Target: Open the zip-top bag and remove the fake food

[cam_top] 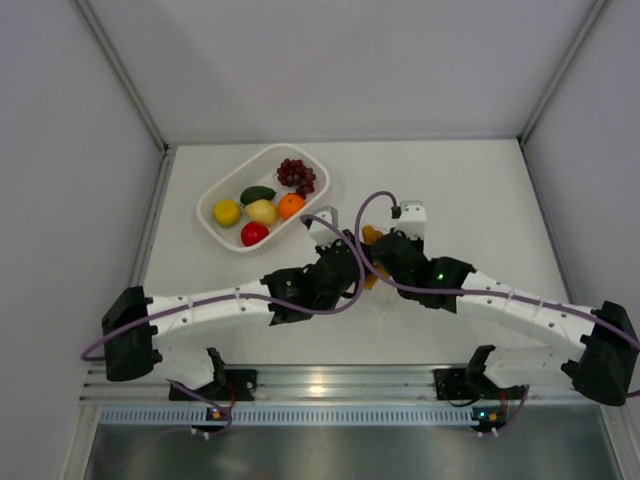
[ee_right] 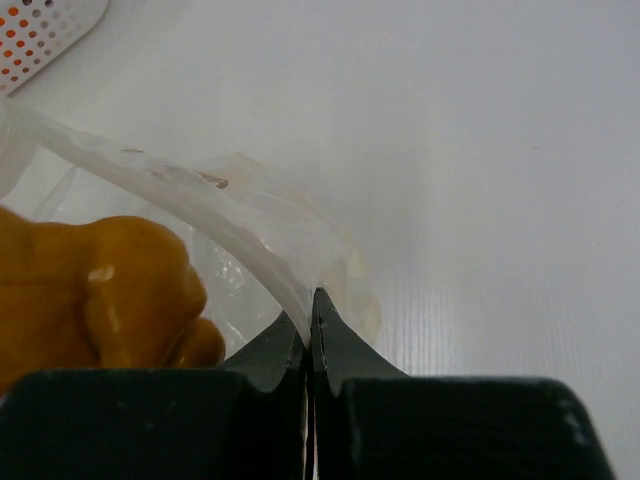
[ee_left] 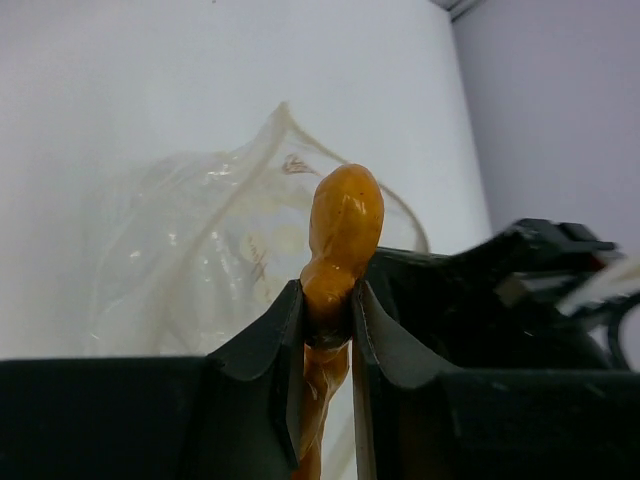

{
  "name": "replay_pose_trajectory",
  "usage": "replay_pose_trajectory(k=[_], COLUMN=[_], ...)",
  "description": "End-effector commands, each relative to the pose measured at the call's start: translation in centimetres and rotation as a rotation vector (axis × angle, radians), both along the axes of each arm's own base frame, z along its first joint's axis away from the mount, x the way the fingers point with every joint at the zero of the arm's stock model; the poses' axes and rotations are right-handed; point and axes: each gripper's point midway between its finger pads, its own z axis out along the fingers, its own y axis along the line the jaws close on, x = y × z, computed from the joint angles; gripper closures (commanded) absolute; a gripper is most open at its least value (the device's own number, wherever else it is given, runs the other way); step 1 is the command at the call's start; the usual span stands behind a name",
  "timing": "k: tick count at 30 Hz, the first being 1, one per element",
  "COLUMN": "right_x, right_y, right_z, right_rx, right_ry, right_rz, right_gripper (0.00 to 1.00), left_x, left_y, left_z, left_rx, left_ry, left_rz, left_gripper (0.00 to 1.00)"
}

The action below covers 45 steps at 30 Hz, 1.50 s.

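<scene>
Zip-top bag [ee_left: 190,250] hung open just ahead of the left gripper [ee_left: 327,297], which clamped the orange-yellow fake food piece [ee_left: 345,220]; the right gripper [ee_right: 308,312] pinched the bag's rim, jaws together.

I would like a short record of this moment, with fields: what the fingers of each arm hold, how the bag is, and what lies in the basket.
left fingers: closed on the orange-yellow piece, which stands up between them
right fingers: shut, pinching the rim of the zip-top bag
zip-top bag: clear, mouth open, held up above the table
piece fully out of bag: cannot tell
basket: white, holds red apple, orange, lemons, avocado, grapes
</scene>
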Motion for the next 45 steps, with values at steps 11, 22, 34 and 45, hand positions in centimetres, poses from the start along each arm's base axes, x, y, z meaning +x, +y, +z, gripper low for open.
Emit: replay_pose_trajectory(k=[11,22,34,45], right_x=[4.5,5.2,3.7,3.3], right_y=[-4.1,-10.1,-10.9,-10.7], right_z=[1.3,4.3,6.7,7.0], right_rx=[0.032,-0.007,0.001,0.004], right_ry=[-0.003,-0.037,-0.073,-0.075], right_rz=[-0.088,-0.173,-0.126,-0.091], right_gripper=[1.0,1.0,1.0,1.0], left_x=[-2.3,4.5,22.6,30.0], left_y=[3.0,14.4,23.1,26.5], left_z=[4.8,5.5,2.5,-3.8], left_rx=[-0.059,0.239,0.534,0.384], left_ry=[-0.093,-0.087,0.117,0.335], left_rz=[-0.118,0.181,0.229,0.22], left_gripper=[1.0,1.0,1.0,1.0])
